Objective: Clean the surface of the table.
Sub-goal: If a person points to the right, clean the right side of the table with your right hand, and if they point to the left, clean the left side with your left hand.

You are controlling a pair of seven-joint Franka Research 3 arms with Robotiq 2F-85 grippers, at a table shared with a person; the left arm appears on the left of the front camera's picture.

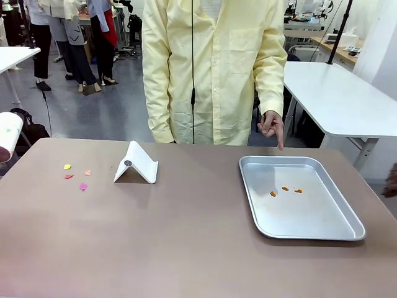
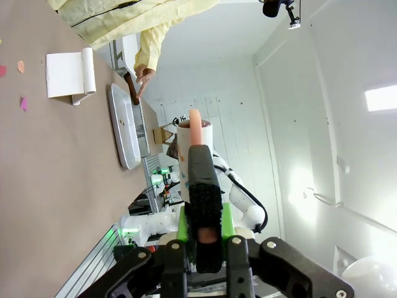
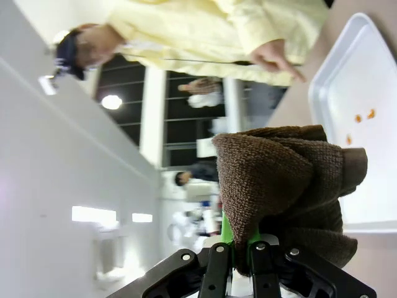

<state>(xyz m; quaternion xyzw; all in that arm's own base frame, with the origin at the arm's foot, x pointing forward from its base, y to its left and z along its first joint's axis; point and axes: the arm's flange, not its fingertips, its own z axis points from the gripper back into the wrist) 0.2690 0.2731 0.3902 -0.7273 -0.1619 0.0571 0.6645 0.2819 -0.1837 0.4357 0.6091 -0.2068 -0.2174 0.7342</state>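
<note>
Tabletop [image 1: 186,248], taupe-brown, spreads before the person [image 1: 211,68], bearing coloured scraps [image 1: 74,176] at left, a white folded stand [image 1: 136,164] and a silver tray [image 1: 298,214]. Left claw [image 2: 203,226] clamps a black pink-tipped tool [image 2: 200,180]; right claw [image 3: 239,251] clamps a brown cloth [image 3: 279,180].

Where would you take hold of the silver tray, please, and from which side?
I would take the tray by its raised rim at the near edge, coming down from the robot's side, one finger inside and one outside. It lies flat on the table, so only the rim stands up to pinch, and the person's hand points down at the far edge.
</note>
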